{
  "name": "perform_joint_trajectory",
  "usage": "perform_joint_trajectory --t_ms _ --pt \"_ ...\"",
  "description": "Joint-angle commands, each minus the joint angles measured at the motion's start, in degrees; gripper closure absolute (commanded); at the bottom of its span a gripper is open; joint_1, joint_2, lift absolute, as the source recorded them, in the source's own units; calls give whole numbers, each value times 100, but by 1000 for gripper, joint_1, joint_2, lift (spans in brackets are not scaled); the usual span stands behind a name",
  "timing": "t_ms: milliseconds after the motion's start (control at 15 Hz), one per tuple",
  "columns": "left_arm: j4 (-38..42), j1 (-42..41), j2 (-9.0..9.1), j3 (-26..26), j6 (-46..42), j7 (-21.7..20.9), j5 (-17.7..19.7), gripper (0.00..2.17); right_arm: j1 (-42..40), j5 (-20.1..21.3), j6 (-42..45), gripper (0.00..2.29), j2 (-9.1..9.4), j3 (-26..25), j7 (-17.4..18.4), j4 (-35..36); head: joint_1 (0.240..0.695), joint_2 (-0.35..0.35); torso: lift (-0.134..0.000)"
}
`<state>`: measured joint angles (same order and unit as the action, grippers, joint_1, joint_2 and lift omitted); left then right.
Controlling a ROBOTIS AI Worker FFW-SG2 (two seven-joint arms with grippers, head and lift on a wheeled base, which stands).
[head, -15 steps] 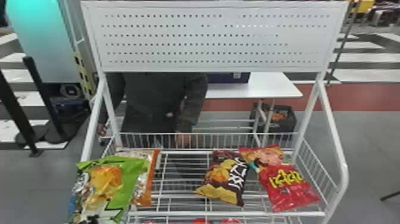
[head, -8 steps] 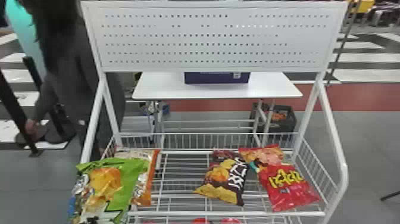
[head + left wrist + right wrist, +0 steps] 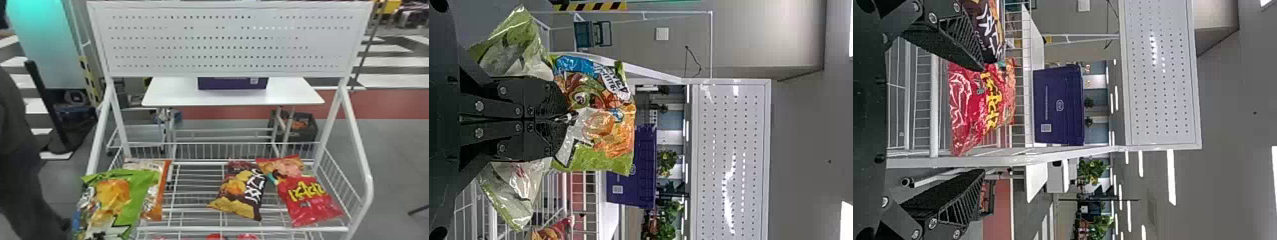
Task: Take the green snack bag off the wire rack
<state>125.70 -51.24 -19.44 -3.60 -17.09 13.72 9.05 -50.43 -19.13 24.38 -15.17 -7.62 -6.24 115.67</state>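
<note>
Green bag point(image 3: 139, 186): at the left end of your wire rack point(image 3: 242, 228), covering part of the orange bag point(image 3: 157, 204)
Left gripper point(image 3: 570, 118): yep, you've got it clamped on that green bag
Right gripper point(image 3: 984, 119): your 2 fingers are wide apart, nothing between them

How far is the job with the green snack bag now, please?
Grasping looks done: the left gripper is shut on the green snack bag. That bag is in hand, bulging on both sides of that gripper. What remains, probably: carrying it clear of the wire rack, whose left end it overlaps in the head view.
</note>
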Motion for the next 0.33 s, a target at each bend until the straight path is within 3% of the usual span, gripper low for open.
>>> perform_joint_trajectory --t_ms 0,267 --pt "-2 0 1 0 0 -1 0 1609 -2 -4 9 174 -4 -2 0 -1 499 0 0" --pt "-2 0 1 0 0 -1 0 1609 -11 5 9 174 -4 -2 0 8 499 0 0"
